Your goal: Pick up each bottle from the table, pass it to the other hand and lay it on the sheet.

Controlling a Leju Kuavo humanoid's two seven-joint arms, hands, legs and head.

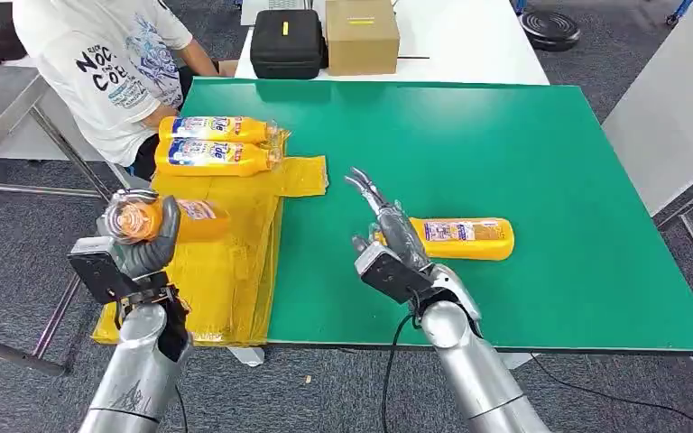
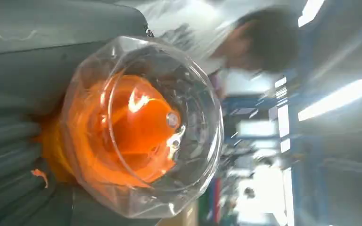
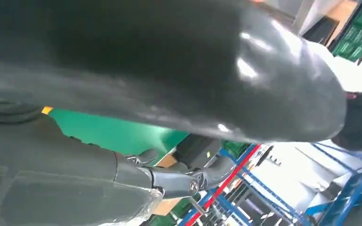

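left hand point(image 1: 135, 236): we see it gripping a bottle point(image 1: 176, 219), held over the yellow sheet point(image 1: 226, 262).
right hand point(image 1: 395, 236): fingers spread, holding nothing.
next bottle point(image 1: 465, 238): lies on the green table point(image 1: 523, 153), just beside our right hand, long axis across us.
nearer arm: right, we judge.

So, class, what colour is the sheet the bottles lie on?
Yellow: the sheet shows best in the head view.

You see a matt green table top point(image 1: 505, 162) and a crinkled yellow plastic sheet point(image 1: 226, 271). The held bottle point(image 2: 141, 127) is glossy orange plastic with a clear cap. The right hand point(image 1: 388, 230) shows dark, shiny fingers point(image 3: 188, 181); the brown box point(image 1: 361, 36) looks like cardboard.
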